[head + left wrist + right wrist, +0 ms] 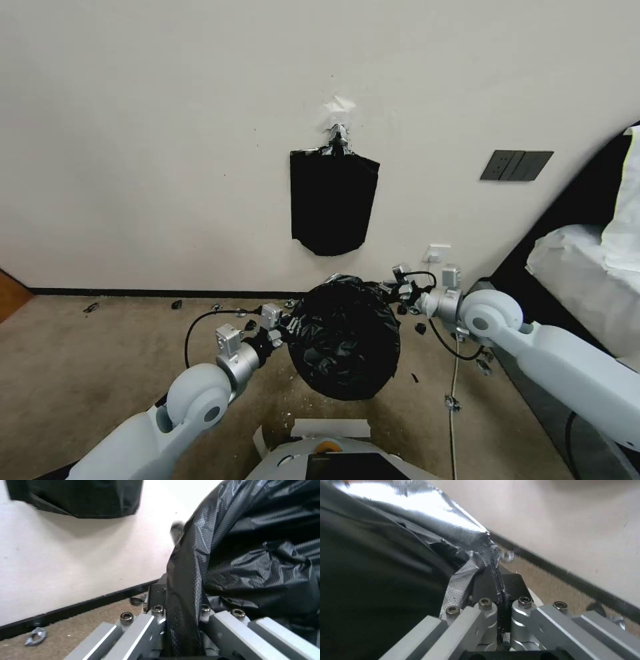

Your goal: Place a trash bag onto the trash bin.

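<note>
The trash bag (345, 337) lines a round bin between the two arms, on the beige carpet (80, 360) and in front of the white wall (167, 133). It is stretched into a rounded, crinkled black form with its mouth pulled wide.

The left gripper (288, 328) sits at the bag's left edge. In the left wrist view, a fold of the bag's rim (183, 605) runs straight down between the fingers (156, 592), which are closed tight on it; the rest of the glossy film billows out to one side of them. The right gripper (400, 288) sits at the bag's upper right edge. In the right wrist view its fingers (486, 585) are pressed together with a thin strip of the plastic (470, 572) pinched between them, and the bag's body spreads away from that pinch.

The two grippers are well apart, holding opposite sides of the rim, at nearly the same height.

On the wall above hangs a flat black bag pack (333, 203), gathered at a silver clip (338, 133). To its right is a dark switch panel (517, 165), and a white socket (437, 253) lower down. Small scraps lie along the black skirting board (160, 292). A bed with white linen (587, 280) stands at the right. No writing can be read anywhere.
</note>
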`<state>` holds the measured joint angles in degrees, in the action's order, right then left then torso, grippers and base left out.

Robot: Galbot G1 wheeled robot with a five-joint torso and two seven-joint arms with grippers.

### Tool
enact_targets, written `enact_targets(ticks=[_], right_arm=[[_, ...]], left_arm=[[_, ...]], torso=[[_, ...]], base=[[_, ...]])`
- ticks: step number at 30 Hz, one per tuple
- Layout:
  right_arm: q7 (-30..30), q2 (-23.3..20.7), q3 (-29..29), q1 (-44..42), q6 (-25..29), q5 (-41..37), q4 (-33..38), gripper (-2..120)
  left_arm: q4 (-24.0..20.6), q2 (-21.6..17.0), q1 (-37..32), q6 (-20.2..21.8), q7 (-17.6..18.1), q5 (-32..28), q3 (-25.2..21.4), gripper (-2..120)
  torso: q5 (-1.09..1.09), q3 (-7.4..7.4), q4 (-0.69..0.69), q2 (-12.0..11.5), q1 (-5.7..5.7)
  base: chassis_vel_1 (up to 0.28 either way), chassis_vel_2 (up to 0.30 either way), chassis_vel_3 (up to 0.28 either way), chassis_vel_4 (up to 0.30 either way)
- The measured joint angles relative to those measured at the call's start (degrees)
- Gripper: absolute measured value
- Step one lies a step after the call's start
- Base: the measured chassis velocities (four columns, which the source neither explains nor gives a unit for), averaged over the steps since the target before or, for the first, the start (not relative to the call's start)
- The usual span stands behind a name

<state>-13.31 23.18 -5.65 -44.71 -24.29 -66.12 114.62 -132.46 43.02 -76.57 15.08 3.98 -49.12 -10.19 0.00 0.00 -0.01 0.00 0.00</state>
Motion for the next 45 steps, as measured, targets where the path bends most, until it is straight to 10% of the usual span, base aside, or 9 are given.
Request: enact_targets(ticks=[11, 25, 31, 45], right_arm=[[-0.3, -1.0, 0.78, -1.68, 1.22, 2.14, -0.17, 0], [-0.35, -4.5, 9.28, -5.31, 1.83, -1.99, 2.01, 48], [10.04, -3.66, 14.85, -7.37, 2.54, -0.36, 9.38, 68], [31.14, 5.85, 15.75, -15.83, -11.22, -1.22, 28.99, 22]], left_arm=[[0.44, 0.35, -0.36, -0.46, -0.38, 0.48, 0.74, 1], [2.68, 1.28, -0.29, -0.22, 0.68, 0.76, 0.64, 1], [3.89, 5.56, -3.64, 0.8, 10.52, -0.74, -1.04, 1], [6.62, 12.8, -1.36, -3.31, 21.07, 4.97, 3.56, 1]], torso=[[0.0, 0.0, 0.01, 0.0, 0.0], [0.01, 0.0, 0.0, 0.0, 0.0], [0.01, -0.01, 0.05, 0.0, 0.0], [0.02, 0.0, -0.01, 0.0, 0.0]], base=[[0.0, 0.0, 0.0, 0.0], [0.0, 0.0, 0.0, 0.0], [0.0, 0.0, 0.0, 0.0], [0.0, 0.0, 0.0, 0.0]])
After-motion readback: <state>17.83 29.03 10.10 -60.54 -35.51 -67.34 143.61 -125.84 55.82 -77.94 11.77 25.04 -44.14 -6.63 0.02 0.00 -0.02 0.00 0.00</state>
